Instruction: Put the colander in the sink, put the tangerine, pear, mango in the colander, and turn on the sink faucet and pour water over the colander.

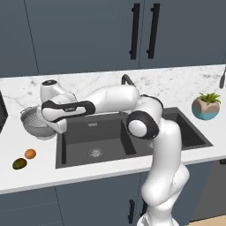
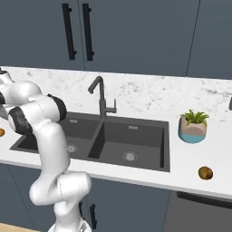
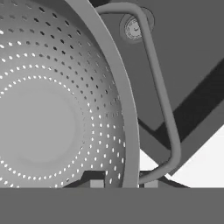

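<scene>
The gripper [image 3: 123, 183] is clamped on the colander [image 1: 36, 121] rim. The sink [image 1: 106, 137] lies at the colander's three o'clock; the tangerine [image 1: 30, 153] and mango [image 1: 19, 163] at six.

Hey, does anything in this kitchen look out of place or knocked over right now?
Nothing looks spilled or damaged. The colander sits on the counter left of the sink, gripped at its rim, tangerine and mango lying nearby. One brown fruit lies alone, far right of the sink.
</scene>
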